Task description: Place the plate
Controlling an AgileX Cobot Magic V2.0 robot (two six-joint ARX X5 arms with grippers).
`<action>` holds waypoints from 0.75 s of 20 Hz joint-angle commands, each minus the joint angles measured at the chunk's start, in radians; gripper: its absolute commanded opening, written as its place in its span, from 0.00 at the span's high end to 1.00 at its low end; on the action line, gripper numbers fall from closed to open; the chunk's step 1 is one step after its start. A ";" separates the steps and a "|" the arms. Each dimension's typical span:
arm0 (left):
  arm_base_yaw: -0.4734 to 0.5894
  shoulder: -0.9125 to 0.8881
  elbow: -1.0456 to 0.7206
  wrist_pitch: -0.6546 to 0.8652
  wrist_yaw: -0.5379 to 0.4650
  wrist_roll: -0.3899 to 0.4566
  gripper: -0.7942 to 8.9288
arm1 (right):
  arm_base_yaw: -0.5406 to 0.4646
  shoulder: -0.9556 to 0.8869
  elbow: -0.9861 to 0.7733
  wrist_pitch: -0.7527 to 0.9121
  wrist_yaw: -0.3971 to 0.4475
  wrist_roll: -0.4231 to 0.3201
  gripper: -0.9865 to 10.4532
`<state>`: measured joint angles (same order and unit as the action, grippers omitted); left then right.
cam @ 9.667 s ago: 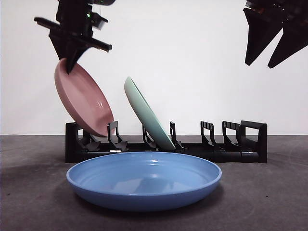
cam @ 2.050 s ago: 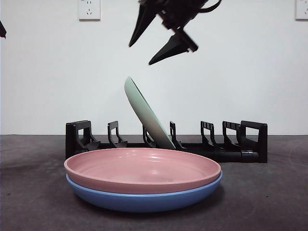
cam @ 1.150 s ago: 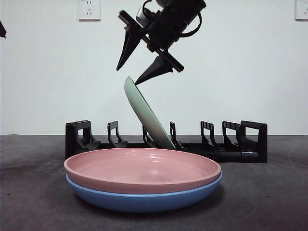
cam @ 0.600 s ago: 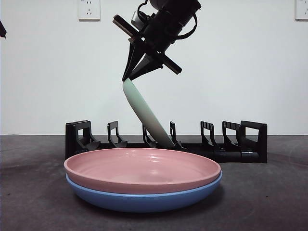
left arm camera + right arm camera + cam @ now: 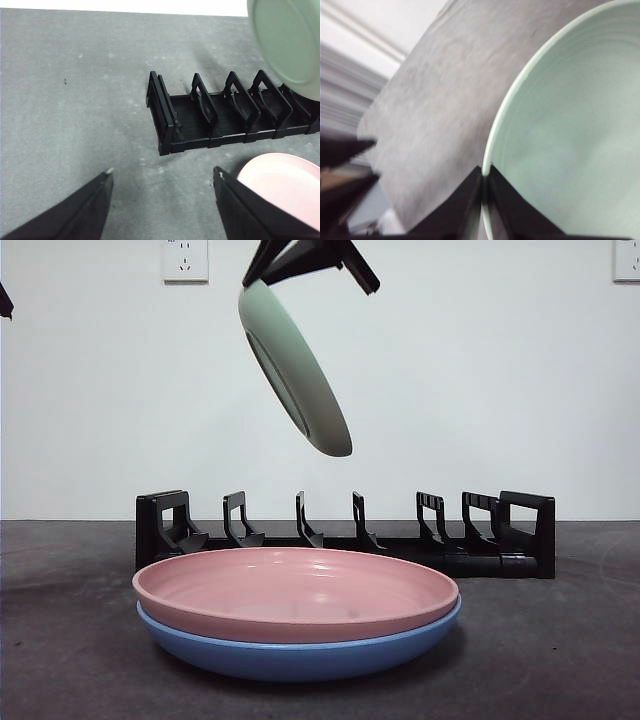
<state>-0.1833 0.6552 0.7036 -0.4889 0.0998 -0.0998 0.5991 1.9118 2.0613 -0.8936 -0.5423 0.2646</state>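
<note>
High above the black dish rack (image 5: pixel 345 535), the green plate (image 5: pixel 294 366) hangs tilted, clear of every slot, its upper rim pinched between the closed jaws of the right gripper (image 5: pixel 484 176). It looks stiff, smooth and probably slippery, so a thin rim pinch could let it swing; the hold seems best kept right at the edge. No brand or writing is legible anywhere, and the left gripper (image 5: pixel 161 176) waits with jaws spread, near the pink plate (image 5: pixel 296 592) stacked in the blue plate (image 5: pixel 300 658).

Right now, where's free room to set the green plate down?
All dish rack slots are bare. Open table lies beyond the rack's end. The pink plate, stacked on the blue plate, crowds the front. The right gripper holds the green plate above.
</note>
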 commanded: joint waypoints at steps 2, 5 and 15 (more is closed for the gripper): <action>0.001 0.003 0.008 0.014 -0.003 0.002 0.59 | 0.060 -0.030 0.028 -0.063 0.069 -0.113 0.90; 0.001 0.003 0.008 0.014 -0.003 0.002 0.59 | 0.120 -0.054 0.028 -0.139 0.192 -0.183 0.90; 0.001 0.004 0.008 0.015 -0.003 0.010 0.59 | 0.297 -0.057 -0.032 -0.275 0.480 -0.257 0.90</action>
<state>-0.1833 0.6552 0.7036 -0.4850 0.0998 -0.0971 0.8829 1.8423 2.0144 -1.1721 -0.0727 0.0254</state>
